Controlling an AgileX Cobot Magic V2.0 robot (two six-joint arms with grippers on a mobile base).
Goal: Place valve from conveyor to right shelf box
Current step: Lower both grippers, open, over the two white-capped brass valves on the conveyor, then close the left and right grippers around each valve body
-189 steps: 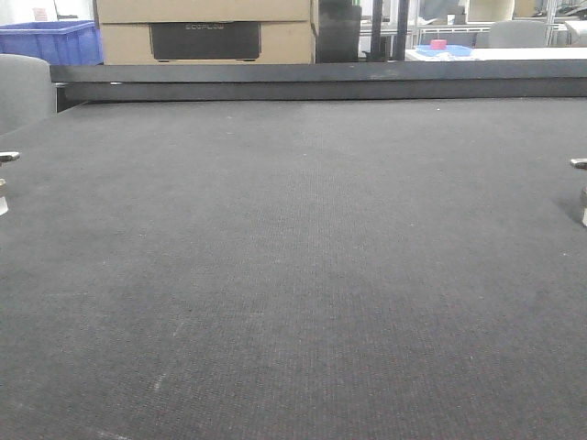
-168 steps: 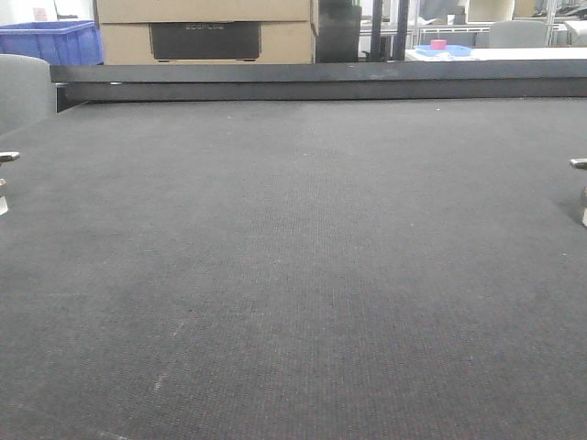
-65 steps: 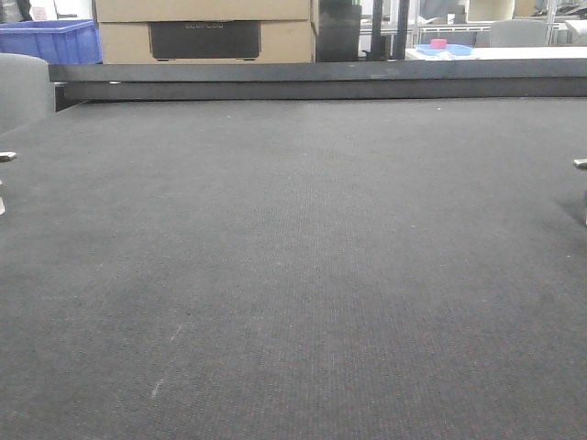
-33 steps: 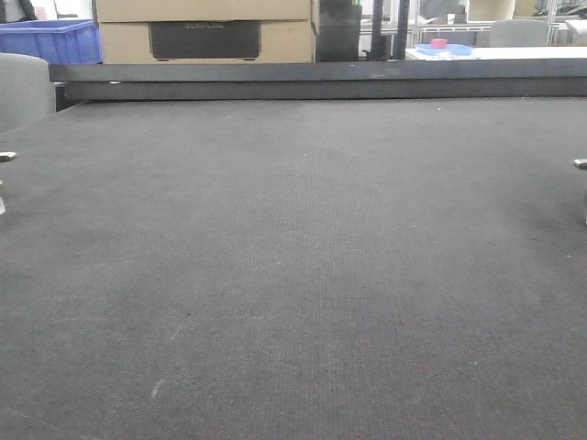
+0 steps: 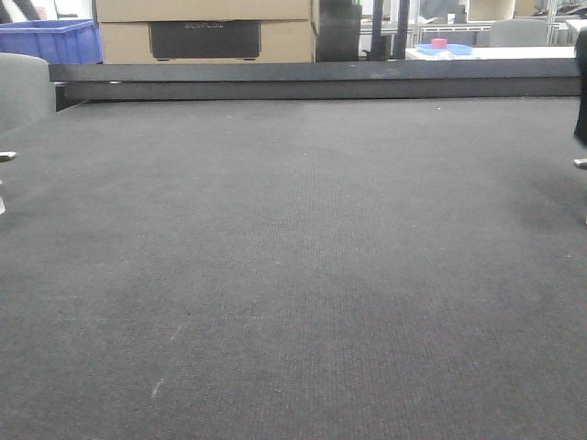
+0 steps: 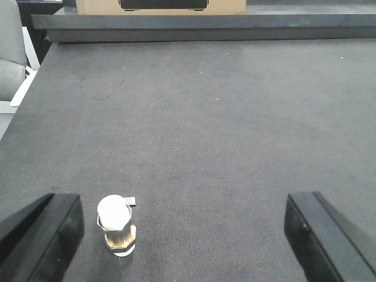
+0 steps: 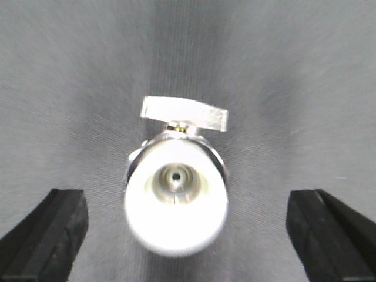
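Since half a second ago a dark shape (image 5: 581,92) has come in at the upper right edge of the front view, just above the silver handle (image 5: 581,163) that pokes in there. Too little of the shape shows to tell what it is. Nothing else on the conveyor (image 5: 293,275) has shifted.

The grey belt fills nearly the whole front view, with the dark rail (image 5: 312,81) across its far edge. A cardboard box (image 5: 206,27) and a blue bin (image 5: 50,41) stand behind it in the upper left.

From the right wrist, the right gripper (image 7: 185,205) is spread wide, its black fingers (image 7: 47,235) in the two lower corners. The valve (image 7: 176,197) stands upright on the belt between them, touching neither. Its white cap faces the camera and its flat lever (image 7: 184,114) lies above it in the frame, all somewhat blurred.

The left gripper (image 6: 182,220) is also spread wide. A second valve (image 6: 116,226) stands upright on the belt between its fingers, near the lower-left one but apart from it.
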